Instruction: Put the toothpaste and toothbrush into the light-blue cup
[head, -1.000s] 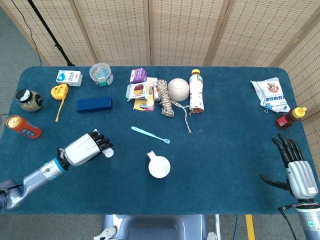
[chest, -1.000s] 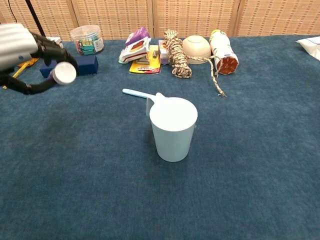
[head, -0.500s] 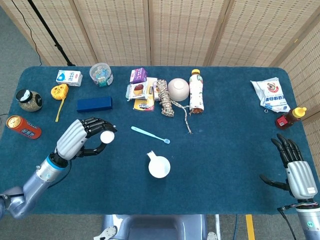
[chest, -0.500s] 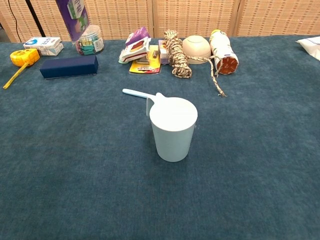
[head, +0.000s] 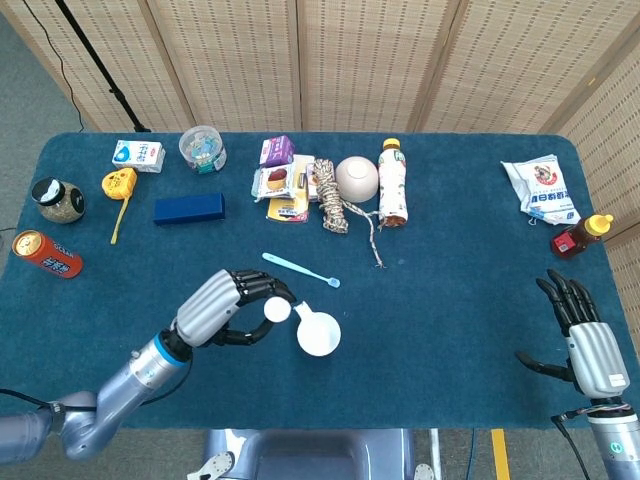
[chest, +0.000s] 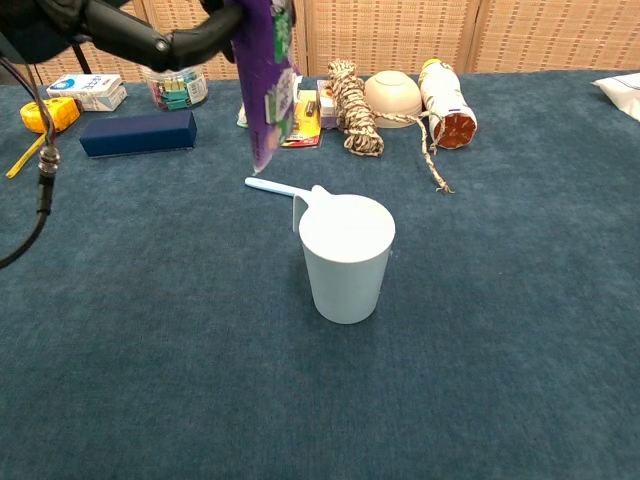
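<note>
The light-blue cup (head: 318, 333) stands upright in the middle of the blue table; the chest view shows it close, cup (chest: 347, 257). Just behind it lies the light-blue toothbrush (head: 300, 269), flat on the cloth, toothbrush (chest: 272, 186). My left hand (head: 228, 306) holds the purple toothpaste tube (chest: 263, 80) upright in the air, white cap (head: 277, 310) up, just left of the cup's rim. In the chest view the left hand (chest: 135, 35) shows at the top left, with the tube hanging down from it. My right hand (head: 590, 345) rests open at the table's right front, holding nothing.
Along the back lie a blue box (head: 188, 208), a yellow tape measure (head: 119, 184), snack packs (head: 281, 180), a rope bundle (head: 330, 195), a bowl (head: 356, 178) and a lying bottle (head: 392, 183). A can (head: 46, 254) and a jar (head: 57, 199) stand far left, a packet (head: 541, 188) far right.
My left hand has carried the toothpaste tube rightwards across the table, from the left front to just beside the cup. The right hand has barely moved.
</note>
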